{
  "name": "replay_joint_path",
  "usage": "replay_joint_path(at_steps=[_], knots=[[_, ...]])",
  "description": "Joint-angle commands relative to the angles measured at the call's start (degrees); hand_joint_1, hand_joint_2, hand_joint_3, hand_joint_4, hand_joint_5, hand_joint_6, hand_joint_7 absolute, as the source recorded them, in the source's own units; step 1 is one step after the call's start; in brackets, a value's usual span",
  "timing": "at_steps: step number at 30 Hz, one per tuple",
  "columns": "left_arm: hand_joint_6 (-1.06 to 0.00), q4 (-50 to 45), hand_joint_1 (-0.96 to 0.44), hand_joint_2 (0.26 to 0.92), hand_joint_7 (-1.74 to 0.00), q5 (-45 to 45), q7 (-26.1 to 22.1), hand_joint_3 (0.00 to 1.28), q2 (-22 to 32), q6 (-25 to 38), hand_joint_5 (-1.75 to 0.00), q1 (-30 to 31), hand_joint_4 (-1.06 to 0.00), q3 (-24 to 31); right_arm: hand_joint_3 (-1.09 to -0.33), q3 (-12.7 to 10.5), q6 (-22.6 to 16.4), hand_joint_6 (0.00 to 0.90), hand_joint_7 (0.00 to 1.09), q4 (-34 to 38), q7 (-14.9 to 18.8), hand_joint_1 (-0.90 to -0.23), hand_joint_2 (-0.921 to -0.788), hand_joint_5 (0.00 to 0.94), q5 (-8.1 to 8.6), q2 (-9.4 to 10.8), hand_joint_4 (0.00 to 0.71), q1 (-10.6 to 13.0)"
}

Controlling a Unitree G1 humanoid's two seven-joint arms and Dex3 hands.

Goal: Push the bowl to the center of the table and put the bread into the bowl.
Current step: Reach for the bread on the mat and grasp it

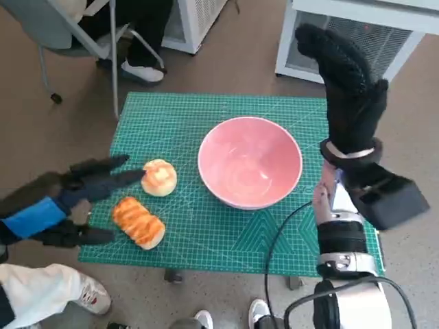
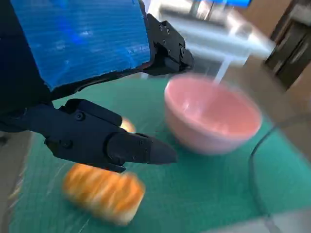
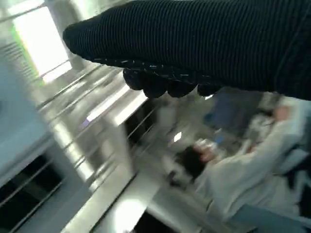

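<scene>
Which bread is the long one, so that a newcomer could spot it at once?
Start at the pink bowl on the green mat. Two breads lie beside it, near the left hand. The long loaf, orange-striped, lies nearer the robot than the round bun.

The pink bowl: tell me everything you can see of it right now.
The pink bowl is round, deep and smooth, glossy inside, with a paler rim. It stands upright and empty on the green cutting mat, near the table's middle, slightly toward the right. Neither hand touches it; the round bun lies apart, beside it.
</scene>
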Motion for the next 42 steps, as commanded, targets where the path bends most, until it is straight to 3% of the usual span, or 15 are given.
replay_joint_path(at_steps=[1,8,18,28,35,37,40,42], knots=[[-0.43,0.5,-0.42,0.87,-0.04,3.6,-1.6,0.0,1.4,0.4,-0.02,0.1,-0.31,-3.3,-0.824,1.1,2.5,-0.001,0.67,-3.4,1.8,-0.552,-0.921,0.047,1.6,-0.5,0.262,3.3],[-0.45,1.9,-0.4,0.833,-0.05,9.0,-2.8,0.0,2.3,2.4,-0.02,-1.2,-0.33,-7.8,-0.805,1.8,4.5,-0.001,0.66,-6.6,1.6,-0.584,-0.921,0.051,1.74,-0.7,0.259,5.0],[-0.45,5.9,-0.41,0.821,-0.05,15.8,-2.3,0.0,0.8,3.7,-0.01,-3.9,-0.34,-14.8,-0.804,1.9,5.5,-0.001,0.65,-7.7,1.1,-0.574,-0.921,0.053,1.46,-0.5,0.254,5.9],[-0.45,14.2,-0.38,0.828,-0.05,23.6,4.4,0.01,-3.7,-0.6,-0.01,-6.3,-0.36,-21.0,-0.805,1.8,5.4,-0.001,0.65,-6.9,0.5,-0.563,-0.921,0.057,0.65,-0.5,0.25,6.1],[-0.48,21.0,-0.27,0.865,-0.07,28.2,9.7,0.02,-6.2,-4.1,-0.05,-7.7,-0.46,-24.0,-0.81,2.0,5.4,-0.001,0.63,-7.1,0.1,-0.556,-0.921,0.057,0.23,-0.6,0.241,6.4],[-0.51,22.0,-0.23,0.88,-0.11,29.0,10.9,0.02,-6.4,-4.6,-0.06,-7.7,-0.51,-24.2,-0.811,2.0,5.5,-0.001,0.63,-7.2,0.0,-0.555,-0.921,0.057,0.03,-0.7,0.238,6.4],[-0.47,22.9,-0.14,0.906,-0.49,29.8,12.3,0.03,-6.6,-5.2,-0.15,-7.6,-0.61,-24.4,-0.812,2.1,5.5,-0.001,0.63,-7.4,-0.3,-0.552,-0.921,0.056,-0.26,-0.8,0.235,6.5],[-0.47,23.3,-0.09,0.913,-0.74,30.2,13.1,0.07,-6.7,-5.2,-0.52,-7.6,-0.58,-24.6,-0.814,2.1,5.5,-0.001,0.62,-7.5,-0.5,-0.55,-0.921,0.057,-0.36,-0.9,0.233,6.6]])
